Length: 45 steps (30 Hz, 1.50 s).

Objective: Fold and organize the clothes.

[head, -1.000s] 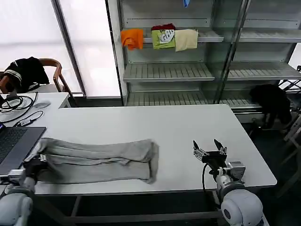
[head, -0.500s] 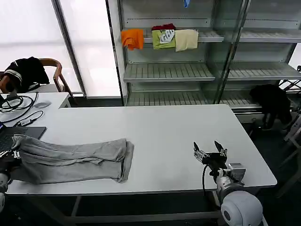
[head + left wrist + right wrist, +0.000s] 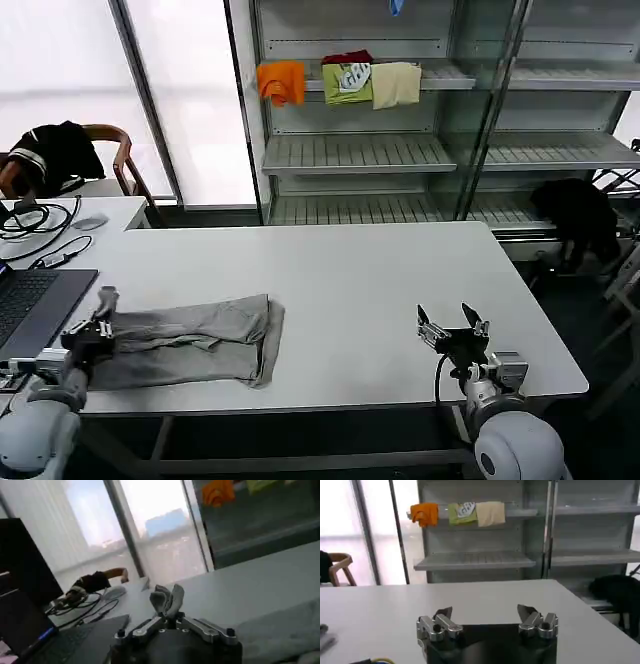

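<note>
A light grey T-shirt [image 3: 200, 340], folded into a long band, lies on the front left of the white table [image 3: 350, 270]. My left gripper [image 3: 103, 300] is at the band's left end, holding the cloth. In the left wrist view its fingers [image 3: 167, 597] are pressed together with a pinch of grey cloth between the tips, and grey cloth [image 3: 280, 630] lies beside the wrist. My right gripper [image 3: 450, 328] waits open near the table's front right edge, far from the shirt; the right wrist view shows bare table between the spread fingers of the right gripper [image 3: 487, 615].
A laptop [image 3: 35, 300] sits at the table's left edge next to the shirt, with cables [image 3: 35, 215] behind it. Shelves behind the table hold orange, green and cream folded garments [image 3: 340, 82]. Black garments lie on a chair [image 3: 55, 150] and at the right [image 3: 580, 215].
The shirt was dragged left, then its left end came back right, so the band is shorter. My left gripper moved right with that end. The right arm barely shifted.
</note>
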{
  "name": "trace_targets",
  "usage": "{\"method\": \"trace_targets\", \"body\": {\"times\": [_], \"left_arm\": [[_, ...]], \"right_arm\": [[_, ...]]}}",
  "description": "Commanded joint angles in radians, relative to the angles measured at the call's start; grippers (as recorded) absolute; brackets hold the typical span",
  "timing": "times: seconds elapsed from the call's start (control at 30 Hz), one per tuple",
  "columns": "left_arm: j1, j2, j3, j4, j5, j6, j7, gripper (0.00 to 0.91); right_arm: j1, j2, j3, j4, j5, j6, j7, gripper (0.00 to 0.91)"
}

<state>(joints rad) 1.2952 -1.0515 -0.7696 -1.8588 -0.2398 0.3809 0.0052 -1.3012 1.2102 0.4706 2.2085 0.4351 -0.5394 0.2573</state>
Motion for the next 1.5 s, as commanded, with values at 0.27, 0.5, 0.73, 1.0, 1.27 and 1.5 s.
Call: {"method": "trace_targets", "body": {"times": [0.27,0.5,0.73,1.0,1.27,1.5], "left_arm": [[-0.032,-0.091,0.261,-0.117,0.050,0.078,-0.101,0.010],[-0.044,-0.116,0.332,-0.142,0.058,0.090,-0.120,0.010],[-0.058,-0.141,0.399,-0.149,0.070,0.103,-0.132,0.010],[-0.096,-0.159,0.471,-0.145,0.085,0.127,-0.136,0.010],[-0.133,-0.189,0.514,-0.083,0.105,0.136,-0.137,0.010],[-0.171,-0.192,0.528,-0.068,0.094,0.152,-0.144,0.010]], "right_arm": [[-0.039,0.004,-0.001,0.005,-0.015,0.013,-0.001,0.907],[-0.053,0.011,0.003,0.016,-0.025,0.014,0.000,0.907],[-0.075,0.016,0.004,0.027,-0.037,0.019,-0.001,0.907],[-0.096,0.023,-0.004,0.025,-0.056,0.027,-0.003,0.907],[-0.102,0.031,-0.011,0.018,-0.066,0.033,-0.005,0.907],[-0.103,0.034,-0.024,0.003,-0.078,0.040,-0.007,0.907]]}}
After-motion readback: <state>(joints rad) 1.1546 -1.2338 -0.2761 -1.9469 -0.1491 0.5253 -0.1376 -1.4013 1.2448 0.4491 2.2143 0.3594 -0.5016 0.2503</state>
